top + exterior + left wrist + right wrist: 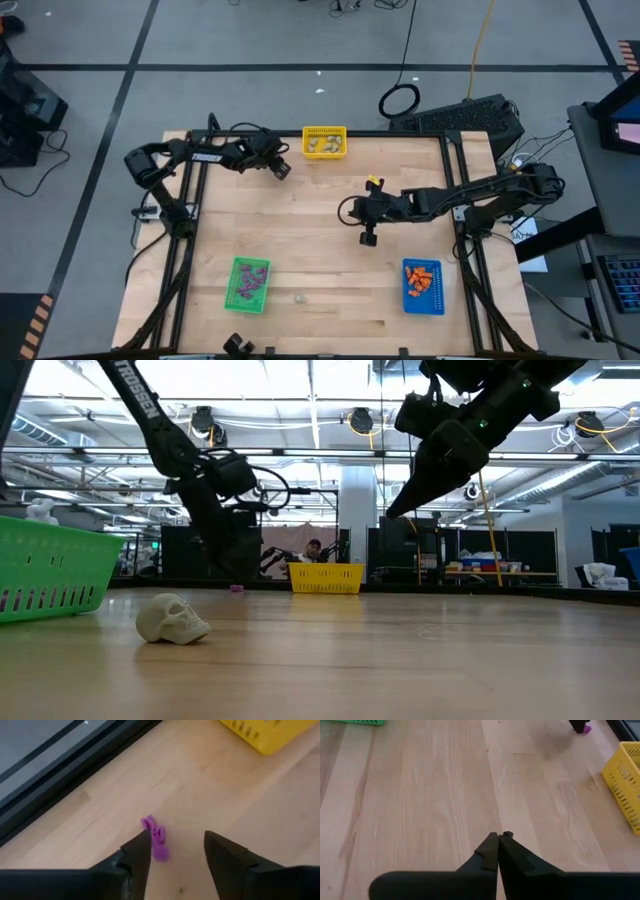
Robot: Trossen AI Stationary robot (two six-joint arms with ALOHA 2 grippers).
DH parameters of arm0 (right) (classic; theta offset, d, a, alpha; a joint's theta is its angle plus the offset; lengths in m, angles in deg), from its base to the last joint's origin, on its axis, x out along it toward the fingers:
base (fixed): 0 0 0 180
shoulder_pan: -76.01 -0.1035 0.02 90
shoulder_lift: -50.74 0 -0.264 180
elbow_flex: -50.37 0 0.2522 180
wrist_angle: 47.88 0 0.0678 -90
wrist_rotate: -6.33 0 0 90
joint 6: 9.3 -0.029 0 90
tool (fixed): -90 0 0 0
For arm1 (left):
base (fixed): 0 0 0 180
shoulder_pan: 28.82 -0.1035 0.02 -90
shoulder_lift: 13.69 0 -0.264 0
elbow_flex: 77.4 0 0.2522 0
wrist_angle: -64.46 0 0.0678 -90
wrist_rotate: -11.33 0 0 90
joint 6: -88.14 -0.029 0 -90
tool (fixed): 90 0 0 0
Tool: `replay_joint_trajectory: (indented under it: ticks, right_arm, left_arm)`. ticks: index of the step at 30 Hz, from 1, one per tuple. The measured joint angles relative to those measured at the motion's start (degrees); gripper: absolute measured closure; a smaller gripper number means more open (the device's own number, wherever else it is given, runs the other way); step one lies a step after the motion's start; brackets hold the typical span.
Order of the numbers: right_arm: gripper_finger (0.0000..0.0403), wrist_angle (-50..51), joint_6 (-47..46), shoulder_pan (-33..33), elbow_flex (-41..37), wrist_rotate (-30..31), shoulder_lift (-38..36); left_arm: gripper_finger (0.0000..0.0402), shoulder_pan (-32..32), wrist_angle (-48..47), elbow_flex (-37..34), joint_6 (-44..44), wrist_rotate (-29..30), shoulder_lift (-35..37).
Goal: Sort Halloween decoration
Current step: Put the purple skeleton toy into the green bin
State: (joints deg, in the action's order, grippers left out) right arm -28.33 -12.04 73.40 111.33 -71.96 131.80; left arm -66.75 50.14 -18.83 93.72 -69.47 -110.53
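Hovering low at the far left of the table: left gripper, fingers standing spread apart, gripping nothing. Lying on the wood just beside one fingertip: a purple trinket, resting free on the surface, not pinched. Showing in the low view as a small purple speck at the foot of the left arm, just left of the yellow bin. Sitting at the far edge of the table near the middle: that yellow bin, holding several pale grey-tan pieces.

Hanging above the middle of the table, clear of the wood: right gripper, fingers pressed tight together, carrying nothing. Pointing downward and leftward in the low view.

Resting at the near left: green bin, holding purple pieces. Resting at the near right: blue bin, holding orange pieces. Lying loose on the bare wood between those two bins, nearer the green one: a pale skull, tipped on its side in the low view, well apart from both grippers; showing from above as a small pale dot.

Sitting in the room beyond the table, behind the yellow bin: a person, partly hidden.
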Motion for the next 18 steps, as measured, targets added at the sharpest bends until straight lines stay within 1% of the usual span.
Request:
replay_joint_trajectory:
  ticks: [2, 4, 7, 10, 14, 18]
  right_arm:
    - [0.0403, 0.01, -0.14, 0.0, 0.0, 0.02, 0.0]
    - [0.0403, -0.01, -0.39, 0.0, 0.02, 0.02, 0.0]
    - [0.0403, -0.17, -0.49, 0.0, 0.02, 0.01, 0.0]
    - [0.0403, -0.45, -0.58, 0.0, 0.02, 0.01, 0.0]
    - [0.0403, -0.45, -0.61, 0.0, 0.02, 0.0, 0.0]
    - [0.0403, -0.47, -0.61, 0.0, 0.02, 0.0, 0.0]
  left_arm:
    - [0.0213, -0.27, 1.01, 0.0, 0.18, 0.67, -1.13]
    - [0.0207, -0.75, 1.03, 0.0, 1.41, 2.3, -2.03]
    - [0.0206, -1.52, 1.09, 0.0, 1.51, 3.03, -2.65]
    - [0.0214, -2.15, 1.52, 0.03, 1.43, 2.91, -3.19]
    - [0.0251, -2.55, 2.44, 0.15, -1.31, 2.1, -4.06]
    - [0.0317, -2.18, 2.45, 0.2, -4.91, 0.97, -4.19]
